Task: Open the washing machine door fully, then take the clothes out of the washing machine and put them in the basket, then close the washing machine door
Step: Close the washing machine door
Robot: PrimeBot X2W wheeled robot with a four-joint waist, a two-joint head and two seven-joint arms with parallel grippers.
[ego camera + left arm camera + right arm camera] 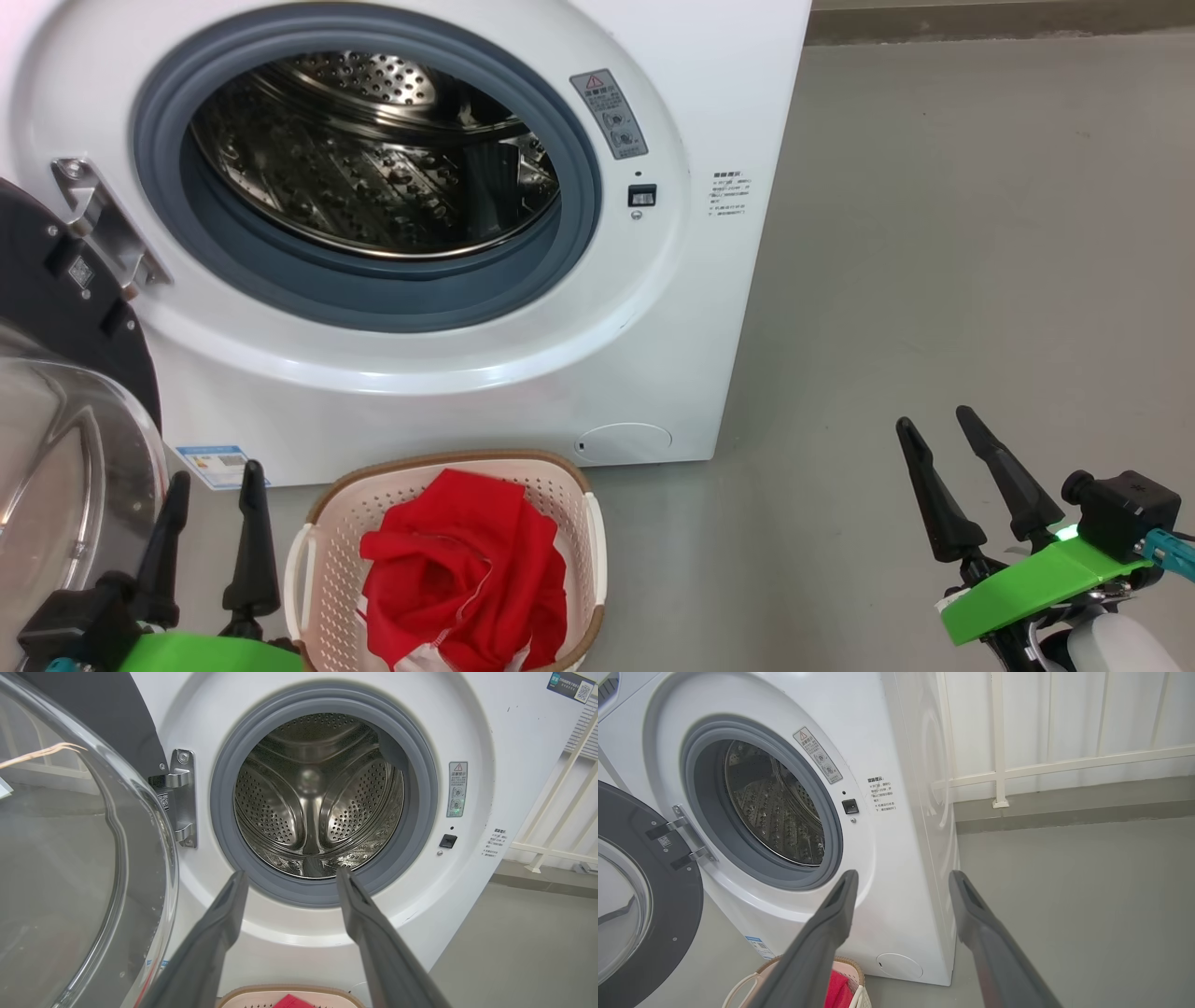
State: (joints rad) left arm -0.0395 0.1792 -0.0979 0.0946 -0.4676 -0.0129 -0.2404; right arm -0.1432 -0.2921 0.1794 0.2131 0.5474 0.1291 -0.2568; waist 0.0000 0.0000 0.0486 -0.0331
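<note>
The left tool [215, 476] stands wide open and holds nothing. The right tool [934, 418] is also wide and empty, over the floor [934, 233]. The basket [448, 459] stands on the floor just beside the left tool, at its 3 o'clock, with the red clothes [462, 560] inside it. The washing machine [653, 355] is at 12 o'clock. The washing machine door [65, 280] hangs open at 10 o'clock.

Left pincer [216, 470], right pincer [934, 416]: both agape, empty.
</note>
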